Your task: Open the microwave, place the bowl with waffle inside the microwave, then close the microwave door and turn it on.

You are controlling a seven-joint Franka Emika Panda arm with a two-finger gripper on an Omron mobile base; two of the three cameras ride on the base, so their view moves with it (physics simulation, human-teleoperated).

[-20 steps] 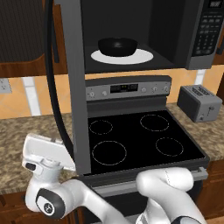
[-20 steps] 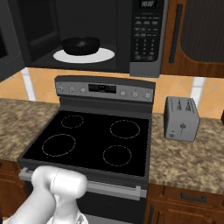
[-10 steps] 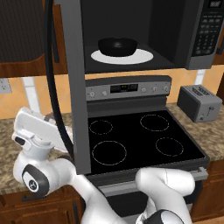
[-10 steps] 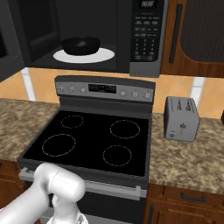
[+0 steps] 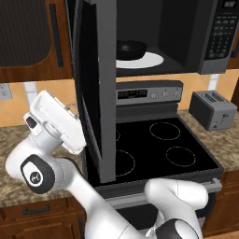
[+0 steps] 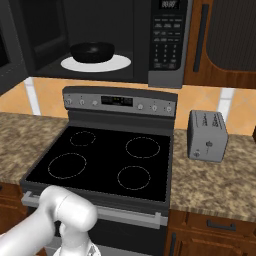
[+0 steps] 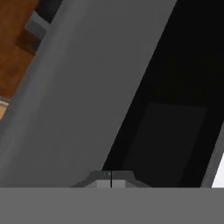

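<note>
One change: arm has risen behind microwave door (image 5: 95, 88), swinging it toward microwave (image 6: 125, 30); claw (image 7: 111, 183) pressed together, empty; bowl (image 6: 92, 51) w/ waffle inside; keypad next.

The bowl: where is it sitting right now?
The bowl sits on the white round plate inside the open microwave, above the stove; in the right base view it is upper left of centre, left of the keypad.
</note>
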